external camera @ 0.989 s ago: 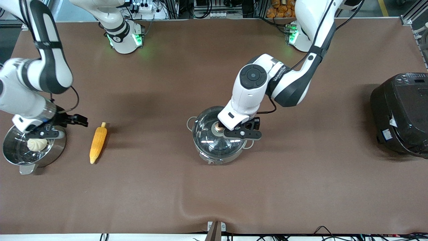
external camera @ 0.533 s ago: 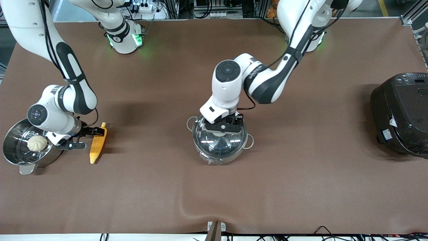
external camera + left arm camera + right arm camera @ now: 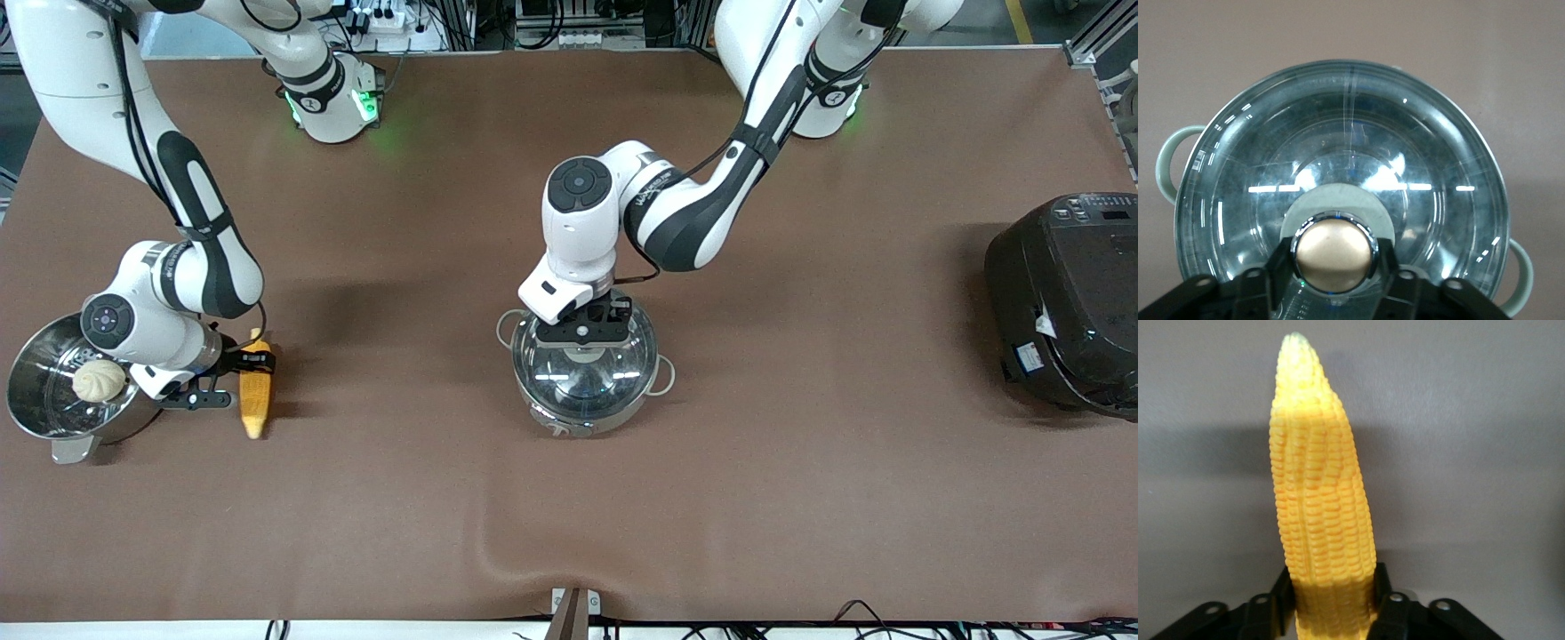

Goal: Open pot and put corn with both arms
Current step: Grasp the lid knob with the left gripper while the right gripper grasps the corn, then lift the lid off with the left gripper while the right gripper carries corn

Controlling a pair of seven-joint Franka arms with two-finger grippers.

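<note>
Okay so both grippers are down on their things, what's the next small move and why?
Probably lift the glass lid straight up. In the left wrist view the left gripper has its fingers on either side of the copper knob, and the lid sits on the pot. The right gripper already brackets the corn, which cannot go in until the pot is open.

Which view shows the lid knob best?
The left wrist view: the knob fills the foreground, the left pincer closing around it. In the front view that pincer covers the knob. The right wrist view shows only the corn.
</note>
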